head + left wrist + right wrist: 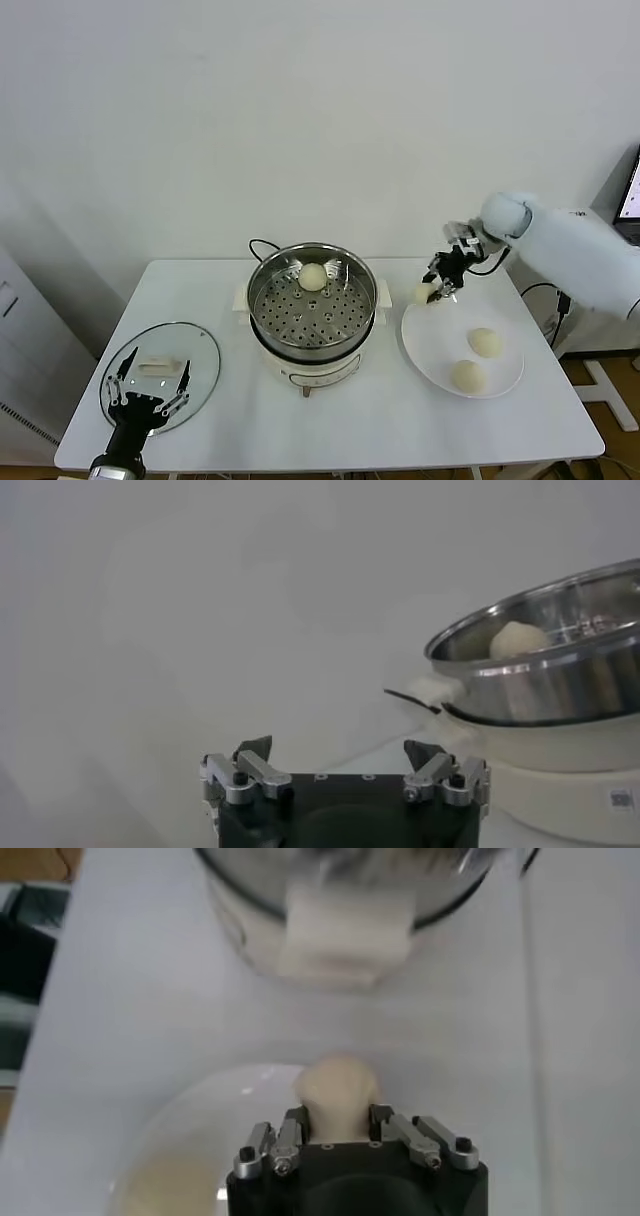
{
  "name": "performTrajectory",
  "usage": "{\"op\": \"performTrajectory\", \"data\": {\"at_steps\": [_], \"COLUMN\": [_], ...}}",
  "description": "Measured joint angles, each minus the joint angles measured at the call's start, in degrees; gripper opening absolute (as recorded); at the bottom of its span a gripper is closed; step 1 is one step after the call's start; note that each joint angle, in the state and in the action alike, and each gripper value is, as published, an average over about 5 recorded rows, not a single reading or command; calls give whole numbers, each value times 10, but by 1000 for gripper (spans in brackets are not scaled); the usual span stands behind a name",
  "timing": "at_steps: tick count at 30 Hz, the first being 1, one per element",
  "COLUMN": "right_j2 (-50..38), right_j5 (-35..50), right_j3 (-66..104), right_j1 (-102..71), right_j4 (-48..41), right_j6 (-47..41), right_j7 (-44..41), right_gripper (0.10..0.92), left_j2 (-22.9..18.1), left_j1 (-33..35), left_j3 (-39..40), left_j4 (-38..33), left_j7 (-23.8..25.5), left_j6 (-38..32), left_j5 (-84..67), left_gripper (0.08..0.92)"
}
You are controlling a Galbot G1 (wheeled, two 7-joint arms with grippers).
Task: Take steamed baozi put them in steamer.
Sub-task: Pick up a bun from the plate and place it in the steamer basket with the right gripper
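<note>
The right gripper (433,288) pinches a soft, light, likely squashable baozi (425,292) by its sides, right of the steamer (312,300) holding one bun (313,277); the left gripper (148,384), fingers spread, idles left of the steamer

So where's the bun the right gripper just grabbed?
In the head view, the bun sits in the right gripper, above the plate edge, between steamer and plate.

You find nothing readable here. The only marking is a small printed label (622,799) at the lower right of the left wrist view, on the white plastic base (560,785) of the steel steamer, too small to make out.
</note>
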Motion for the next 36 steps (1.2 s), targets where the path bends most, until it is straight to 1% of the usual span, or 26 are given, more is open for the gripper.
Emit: {"op": "performTrajectory", "data": {"at_steps": [7, 11, 15, 23, 28, 33, 36], "right_j2": [25, 52, 87, 161, 198, 228, 242], "right_j5": [78, 99, 106, 114, 115, 111, 108], "right_j3": [-46, -51, -51, -38, -28, -20, -15], "right_j1": [53, 46, 26, -27, -54, -75, -85], "right_j4": [67, 94, 102, 80, 57, 36, 24], "right_j6": [-55, -89, -117, -148, -158, -164, -166], "right_j7": [30, 59, 93, 153, 178, 196, 203], "right_gripper": [379, 382, 382, 393, 457, 475, 506], "left_j2": [-4, -4, -7, -10, -7, -7, -8], "left_j1": [0, 2, 4, 8, 6, 1, 2], "left_j3": [-1, -4, -4, -8, -10, -7, -7], "left_j4": [-4, -8, -9, -9, -8, -8, -8], "left_j7": [0, -1, -1, 0, 0, 0, 0], "left_j6": [0, 1, 0, -3, -1, 1, 1], "left_j5": [-1, -4, -5, -11, -14, -14, -14], "left_gripper": [823, 823, 823, 823, 823, 823, 823]}}
